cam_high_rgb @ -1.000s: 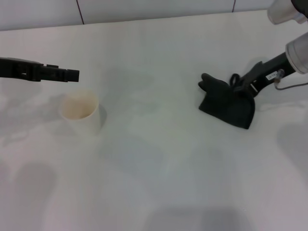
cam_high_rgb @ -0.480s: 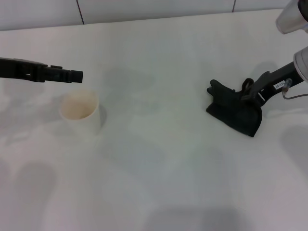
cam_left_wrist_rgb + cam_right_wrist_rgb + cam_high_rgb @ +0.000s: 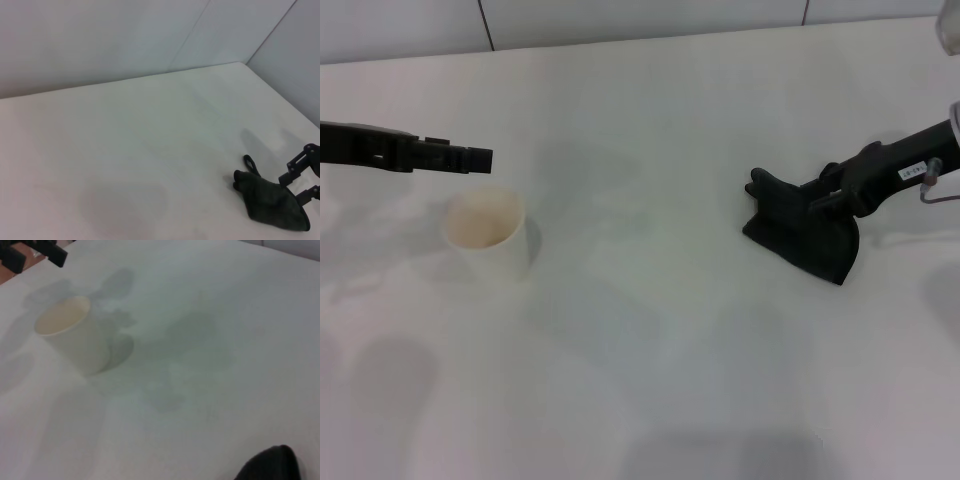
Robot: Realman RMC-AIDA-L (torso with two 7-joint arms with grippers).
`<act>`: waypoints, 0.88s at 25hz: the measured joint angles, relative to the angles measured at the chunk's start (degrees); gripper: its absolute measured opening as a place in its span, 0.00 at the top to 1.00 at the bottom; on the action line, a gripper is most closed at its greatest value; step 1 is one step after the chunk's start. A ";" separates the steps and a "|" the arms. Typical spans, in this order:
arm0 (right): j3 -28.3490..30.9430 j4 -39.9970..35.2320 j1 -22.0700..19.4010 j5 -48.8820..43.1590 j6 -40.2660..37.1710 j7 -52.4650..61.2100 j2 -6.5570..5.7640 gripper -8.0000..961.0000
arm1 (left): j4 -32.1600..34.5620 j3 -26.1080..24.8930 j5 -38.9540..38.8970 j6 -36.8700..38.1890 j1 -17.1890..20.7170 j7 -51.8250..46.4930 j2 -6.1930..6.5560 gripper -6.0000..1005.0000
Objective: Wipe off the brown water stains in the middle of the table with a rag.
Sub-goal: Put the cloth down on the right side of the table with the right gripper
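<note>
The black rag [image 3: 802,240] lies crumpled on the white table [image 3: 650,340] at the right. My right gripper [image 3: 818,197] is opening at the rag's far edge, with the arm reaching in from the right. The rag also shows in the left wrist view [image 3: 272,207] and at the edge of the right wrist view [image 3: 272,465]. No brown water stain shows in any view; the middle of the table looks white with only faint grey shading. My left gripper [image 3: 470,158] hovers at the far left, above the cup.
A white paper cup [image 3: 485,235] stands upright at the left, just below my left gripper; it also shows in the right wrist view [image 3: 75,337]. A tiled wall runs along the table's back edge.
My right gripper has dragged the rag a little to the right and nearer to me, and the gripper is now a little higher. The left arm and the cup have stayed put.
</note>
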 joint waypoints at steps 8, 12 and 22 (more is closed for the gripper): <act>-0.06 1.00 -0.35 0.96 -0.67 -0.04 -0.04 0.45 | 0.00 0.00 -0.01 -0.06 -0.17 0.03 -0.04 0.11; -0.06 1.12 -0.50 1.56 -0.55 -0.37 -0.07 0.35 | 0.00 0.00 -0.01 -0.07 -0.07 0.04 -0.08 0.11; 0.01 1.17 -1.07 3.69 -1.39 -0.82 -0.41 0.32 | 0.00 0.00 -0.01 -0.07 0.10 0.04 -0.12 0.11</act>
